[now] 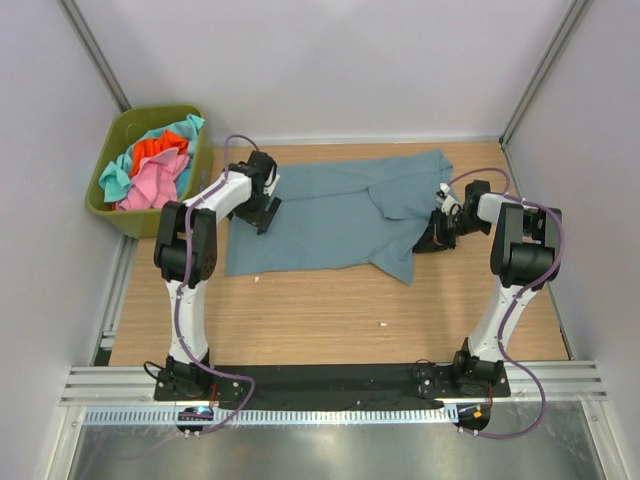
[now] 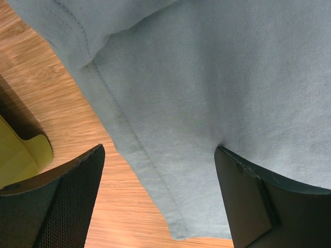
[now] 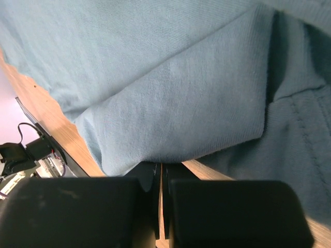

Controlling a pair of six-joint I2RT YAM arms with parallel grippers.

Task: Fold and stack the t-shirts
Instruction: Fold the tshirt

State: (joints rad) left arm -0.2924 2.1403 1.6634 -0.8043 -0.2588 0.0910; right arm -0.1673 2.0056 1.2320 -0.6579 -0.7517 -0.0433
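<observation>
slate-blue cloth t-shirt (image 1: 320, 215) lies flat mid wooden surface (image 1: 300, 320), right side flapped over | left claw (image 1: 266, 212) spread over its left edge | right claw (image 3: 161, 173) pressed together at flap edge, can't tell if it bit cloth | risk: lifts empty, fold ends crooked lol

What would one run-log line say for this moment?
slate-blue t-shirt laid on table | left gripper open over its edge | right gripper shut at folded edge, hold unclear | olive-green bin: other t-shirts
</observation>
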